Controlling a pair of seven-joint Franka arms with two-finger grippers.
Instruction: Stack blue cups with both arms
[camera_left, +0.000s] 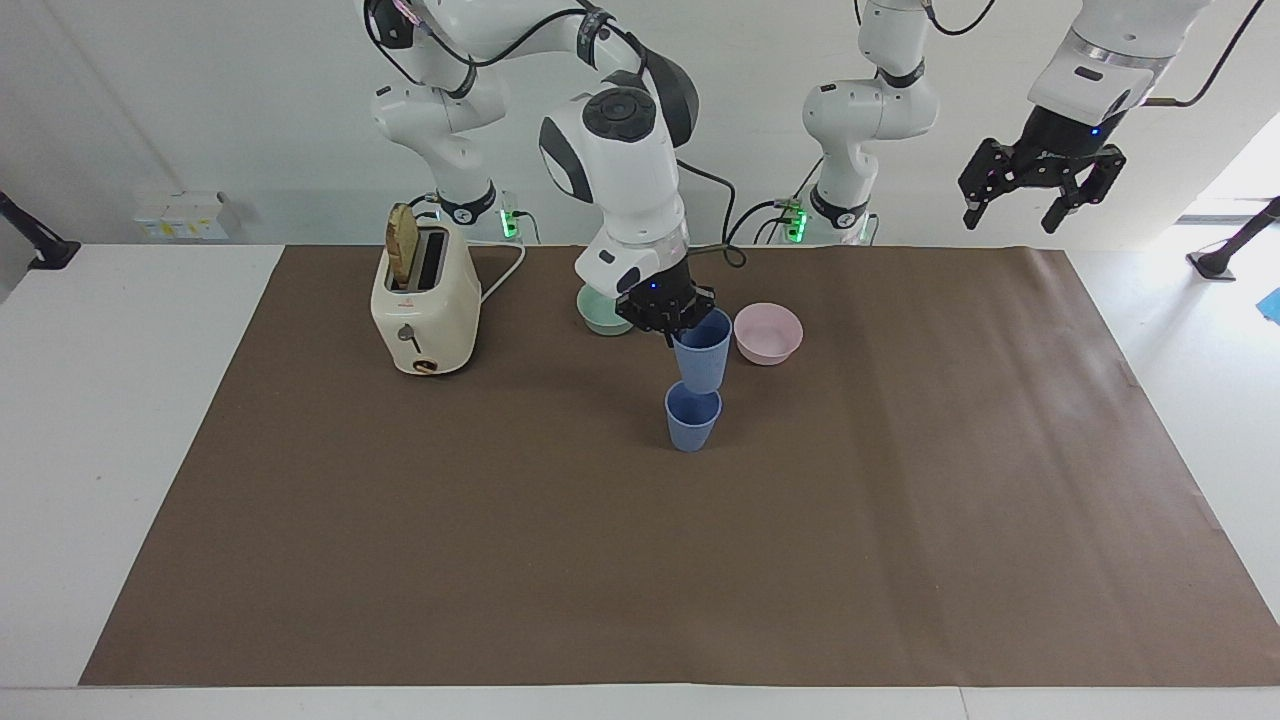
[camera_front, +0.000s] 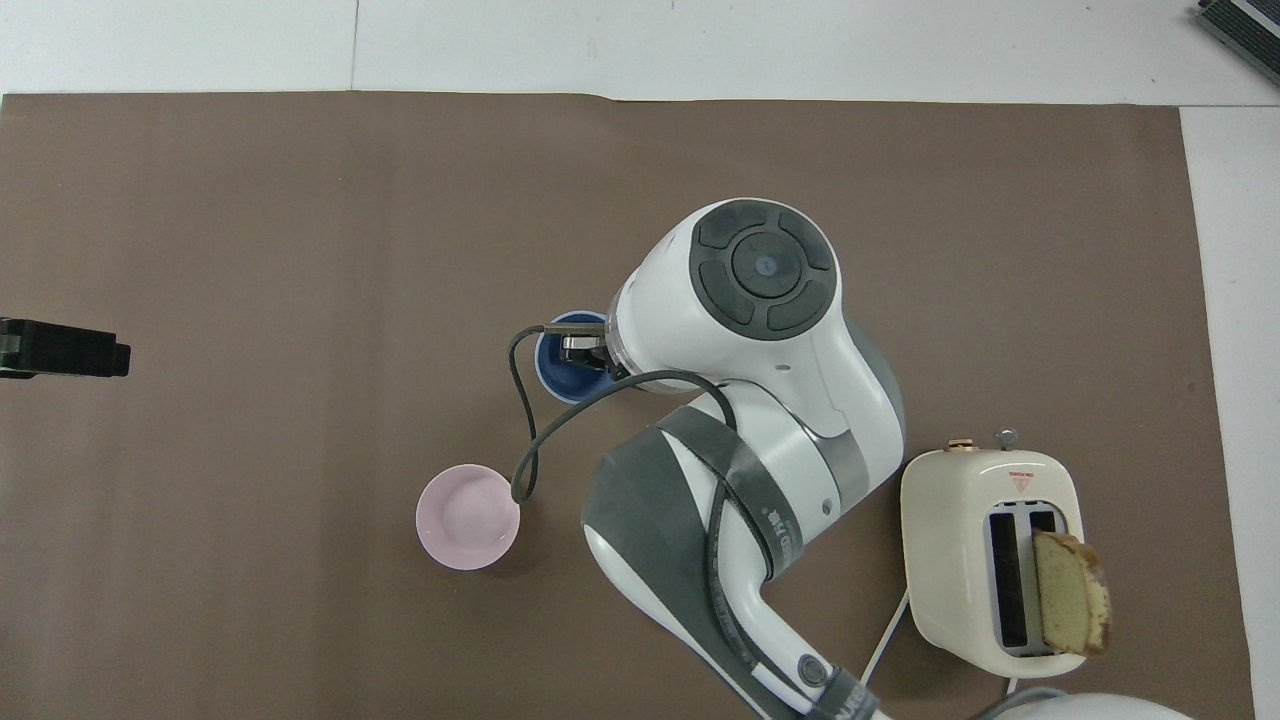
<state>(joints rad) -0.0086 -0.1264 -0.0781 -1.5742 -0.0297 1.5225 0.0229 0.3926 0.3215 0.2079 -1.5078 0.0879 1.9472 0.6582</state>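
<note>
Right tool (camera_left: 672, 318) gripping raised blue cup (camera_left: 702, 352) over standing blue cup (camera_left: 692, 419), left tool (camera_left: 1040, 180) waiting aloft

1. A white table (camera_left: 120, 450) fills the lower frame of the facing view, a brown mat (camera_left: 640, 560) covering most of it.
2. A cream toaster (camera_left: 425, 305) stands at the mat's upper left, with a slice of bread (camera_left: 402, 245) in one slot.
3. A blue cup (camera_left: 692, 418) stands upright at centre.
4. A pink bowl (camera_left: 768, 333) sits upper right of that cup.
5. A teal-green bowl (camera_left: 598, 313), partly hidden, sits upper left of it.
</note>
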